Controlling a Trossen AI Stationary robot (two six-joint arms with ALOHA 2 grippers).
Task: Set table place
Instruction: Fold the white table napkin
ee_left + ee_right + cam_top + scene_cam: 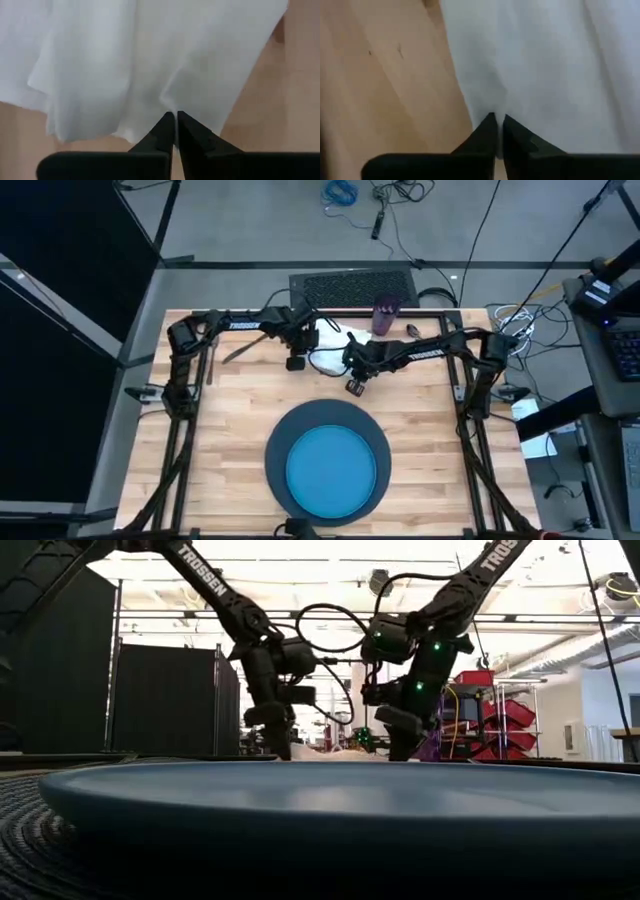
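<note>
White napkin (330,345) lies on tabletop (230,410) beyond blue plate (331,472), which sits on navy disc (276,448). Left claw (174,118) and right claw (499,119) both clenched on napkin edges. Purple cup (386,316) just beside napkin.

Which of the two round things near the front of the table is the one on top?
The smaller bright blue plate is on top. It sits inside the outline of the large dark navy disc, whose rim shows as a darker ring all around it.
</note>
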